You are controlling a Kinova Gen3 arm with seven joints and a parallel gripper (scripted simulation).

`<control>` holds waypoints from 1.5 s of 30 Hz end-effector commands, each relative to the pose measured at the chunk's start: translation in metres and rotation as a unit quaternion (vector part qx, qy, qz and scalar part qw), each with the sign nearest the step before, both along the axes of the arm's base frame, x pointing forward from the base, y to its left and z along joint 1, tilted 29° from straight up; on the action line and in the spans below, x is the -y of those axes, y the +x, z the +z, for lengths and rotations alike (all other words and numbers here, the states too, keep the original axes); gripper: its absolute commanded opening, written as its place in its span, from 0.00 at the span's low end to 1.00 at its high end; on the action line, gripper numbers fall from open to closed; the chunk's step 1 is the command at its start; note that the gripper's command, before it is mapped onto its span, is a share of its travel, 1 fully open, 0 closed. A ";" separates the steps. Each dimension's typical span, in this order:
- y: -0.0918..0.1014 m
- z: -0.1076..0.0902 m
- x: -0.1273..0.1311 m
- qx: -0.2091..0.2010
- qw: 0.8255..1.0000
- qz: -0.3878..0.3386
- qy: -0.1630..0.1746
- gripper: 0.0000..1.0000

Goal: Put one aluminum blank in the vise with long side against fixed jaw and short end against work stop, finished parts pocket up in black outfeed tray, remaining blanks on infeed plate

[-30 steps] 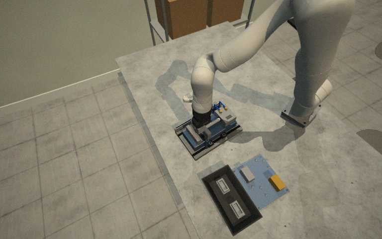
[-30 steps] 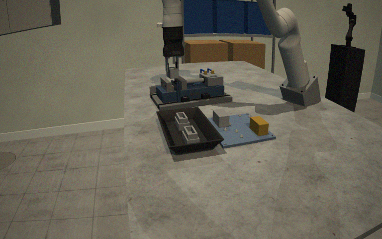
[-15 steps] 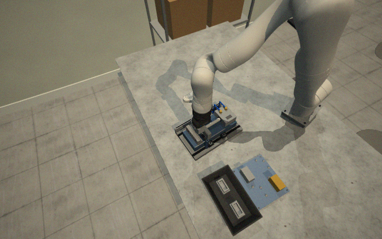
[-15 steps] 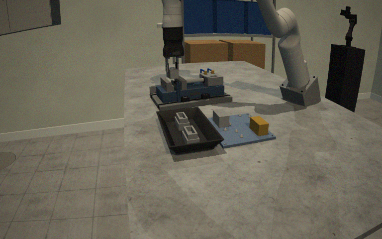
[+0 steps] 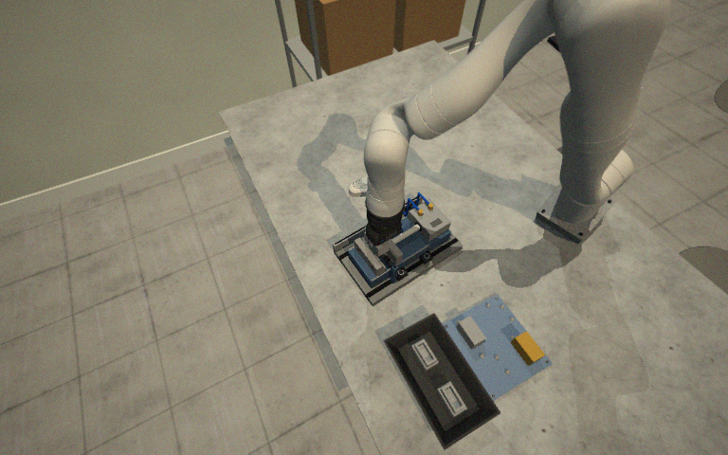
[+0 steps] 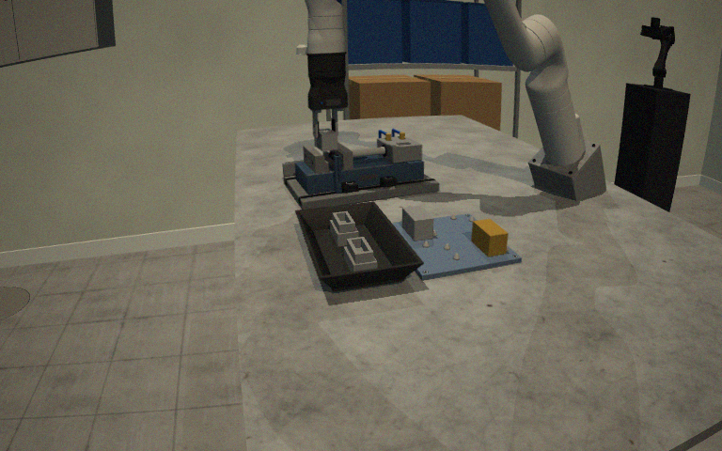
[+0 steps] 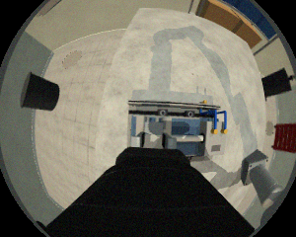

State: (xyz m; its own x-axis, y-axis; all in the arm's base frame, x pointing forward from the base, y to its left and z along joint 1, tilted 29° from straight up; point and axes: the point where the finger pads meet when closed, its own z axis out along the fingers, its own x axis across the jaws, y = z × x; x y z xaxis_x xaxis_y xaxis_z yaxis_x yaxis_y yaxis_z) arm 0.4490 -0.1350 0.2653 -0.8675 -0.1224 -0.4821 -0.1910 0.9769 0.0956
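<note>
Toward the far left edge of the worktop [image 6: 465,346], hand [image 6: 324,129] lowered over the vise [image 6: 353,167], fingers pinching a gray blank [image 6: 328,139] between the jaws. Nearer the front: two pocketed parts [image 5: 426,354] in the black tray [image 5: 399,343]; gray blank [image 5: 471,331] and brass blank [image 5: 527,347] on the pinned plate [image 5: 498,366].

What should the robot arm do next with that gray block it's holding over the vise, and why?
Probably lower it a little: the end effector grips the aluminum blank just above the open vise, close to the fixed jaw, so it likely isn't yet flat on the low bars.
</note>
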 end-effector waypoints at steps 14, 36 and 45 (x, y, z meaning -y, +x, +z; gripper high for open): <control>0.003 -0.005 -0.001 0.000 1.000 0.000 0.000 0.00; 0.006 -0.010 -0.002 0.000 1.000 0.000 0.000 0.00; 0.006 -0.011 -0.003 0.000 1.000 0.000 0.000 0.00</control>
State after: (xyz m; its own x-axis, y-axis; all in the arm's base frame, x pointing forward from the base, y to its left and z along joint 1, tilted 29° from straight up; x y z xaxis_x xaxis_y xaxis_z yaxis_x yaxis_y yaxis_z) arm 0.4550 -0.1323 0.2537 -0.8676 -0.1226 -0.4819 -0.1916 0.9767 0.0965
